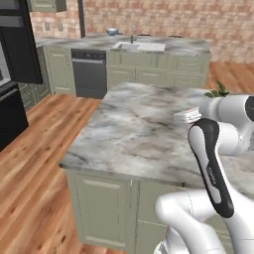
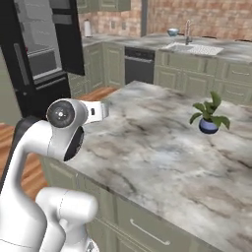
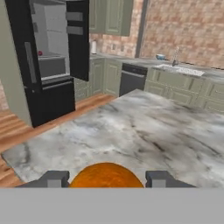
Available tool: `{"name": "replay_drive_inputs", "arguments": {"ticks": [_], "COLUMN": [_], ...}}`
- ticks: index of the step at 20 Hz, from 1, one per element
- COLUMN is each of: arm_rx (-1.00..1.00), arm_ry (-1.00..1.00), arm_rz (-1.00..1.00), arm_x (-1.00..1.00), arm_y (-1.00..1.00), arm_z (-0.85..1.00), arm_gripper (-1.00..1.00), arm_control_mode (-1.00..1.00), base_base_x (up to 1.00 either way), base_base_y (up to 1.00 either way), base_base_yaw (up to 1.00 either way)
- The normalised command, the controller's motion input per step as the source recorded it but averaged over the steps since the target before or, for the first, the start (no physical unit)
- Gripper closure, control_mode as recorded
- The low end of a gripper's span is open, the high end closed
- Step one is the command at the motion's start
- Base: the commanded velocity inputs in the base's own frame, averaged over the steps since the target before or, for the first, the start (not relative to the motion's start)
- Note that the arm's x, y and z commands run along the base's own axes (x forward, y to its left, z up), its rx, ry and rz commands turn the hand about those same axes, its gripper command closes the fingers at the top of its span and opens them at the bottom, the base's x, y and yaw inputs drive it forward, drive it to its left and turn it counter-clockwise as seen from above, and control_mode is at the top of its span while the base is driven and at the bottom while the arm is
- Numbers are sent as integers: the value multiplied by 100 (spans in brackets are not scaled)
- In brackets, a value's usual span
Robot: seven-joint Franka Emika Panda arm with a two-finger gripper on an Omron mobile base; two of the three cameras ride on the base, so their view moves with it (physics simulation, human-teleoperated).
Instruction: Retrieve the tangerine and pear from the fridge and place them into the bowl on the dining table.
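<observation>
my gripper is clamped on the tangerine: in the hand view the orange ball sits between my two dark fingertips, one each side, touching. held that way so it rides along without rolling off.

i'm over the dining table, near its fridge-side edge, looking along the marble toward the far counter. in the right base view my wrist reaches out above the table's left edge; the fruit itself is hidden there by my own arm.

fridge stands well apart across the wood floor, doors swung open, pale shelves showing. a small dark red spot on a shelf, likely the pear, too small to be sure. judgement: it is the second fetch, not yet done.

the bowl: in the left base view the pale shape just beside my forearm is my own hand; no bowl shows on the table. it is the drop target, so which way the hand would need to swing is still unclear.

open room: the marble between me and the far edge is broad and bare. a potted plant stands near the far right edge, well apart from my hand. a blue dish and sink sit on the back counter, no concern.

risk, as i judge it: releasing high could bounce the fruit off the rim.
</observation>
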Motion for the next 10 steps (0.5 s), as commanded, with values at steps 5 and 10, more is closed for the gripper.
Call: {"name": "replay_drive_inputs", "arguments": {"ticks": [5, 10], "arm_rx": [0, 0], "arm_ry": [0, 0], "arm_rz": [0, 0], "arm_x": [0, 0], "arm_y": [0, 0], "arm_z": [0, 0], "arm_gripper": [100, 100], "arm_control_mode": [100, 100], "base_base_x": [-100, -94], "base_base_y": [0, -29], "base_base_yaw": [31, 17]}}
